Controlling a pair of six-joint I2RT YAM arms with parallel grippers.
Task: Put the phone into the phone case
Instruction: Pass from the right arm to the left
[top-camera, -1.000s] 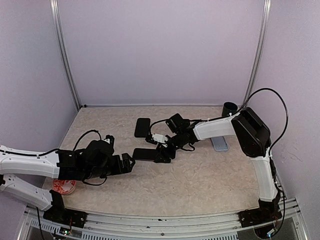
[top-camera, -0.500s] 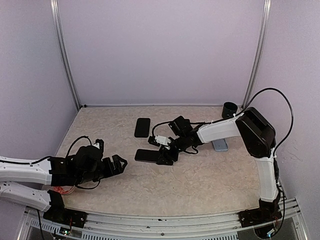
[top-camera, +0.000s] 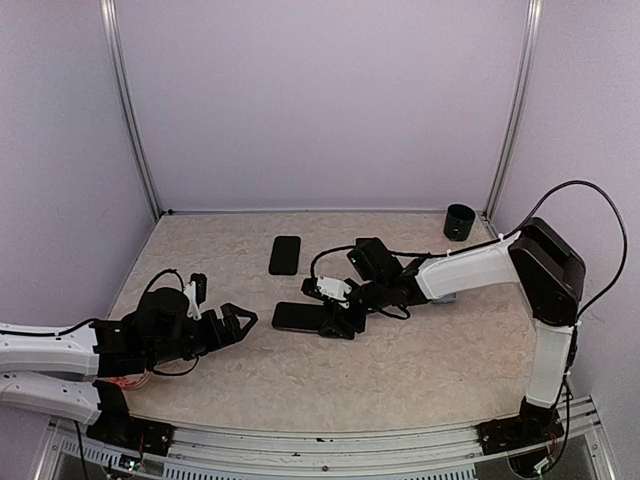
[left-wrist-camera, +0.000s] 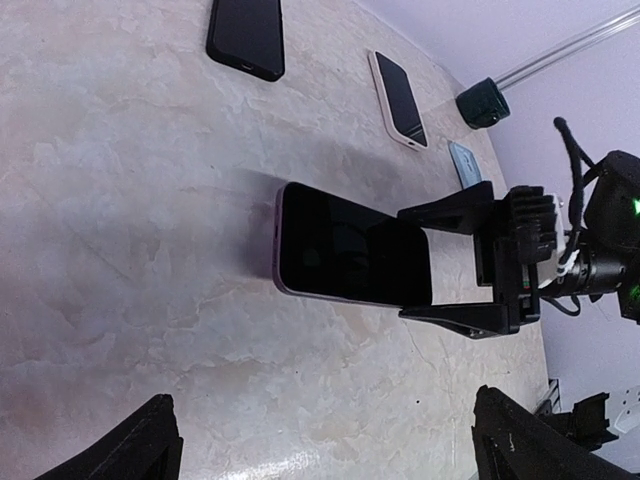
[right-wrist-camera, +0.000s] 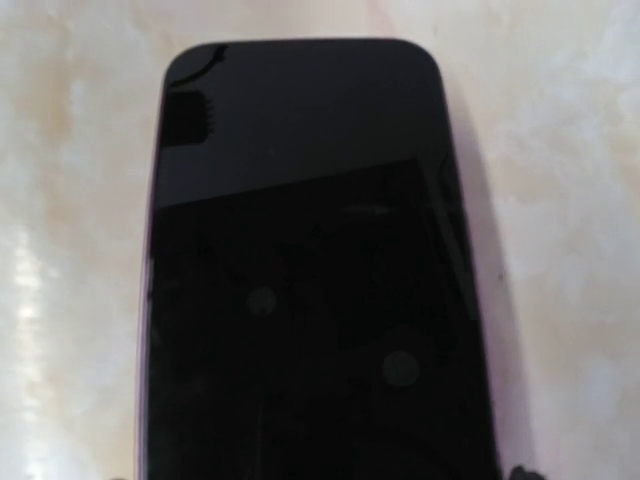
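Note:
The phone (top-camera: 298, 317) is dark with a purple edge and is held just above mid-table. It also shows in the left wrist view (left-wrist-camera: 350, 255) and fills the right wrist view (right-wrist-camera: 310, 280). My right gripper (top-camera: 336, 321) is shut on the phone's right end, one finger on each long side (left-wrist-camera: 452, 317). The black phone case (top-camera: 285, 254) lies flat farther back, apart from the phone, and shows in the left wrist view (left-wrist-camera: 247, 35). My left gripper (top-camera: 236, 324) is open and empty, a short way left of the phone, its fingertips at the bottom corners of its own view (left-wrist-camera: 335, 450).
A second phone with a pale edge (left-wrist-camera: 398, 85) lies behind the right arm, with a small bluish item (left-wrist-camera: 465, 165) near it. A dark cup (top-camera: 460, 221) stands at the back right corner. A red and white object (top-camera: 128, 376) lies under my left arm.
My left gripper has drawn back left, away from the phone's end, and stays open. My right gripper has shifted slightly right and nearer with the phone.

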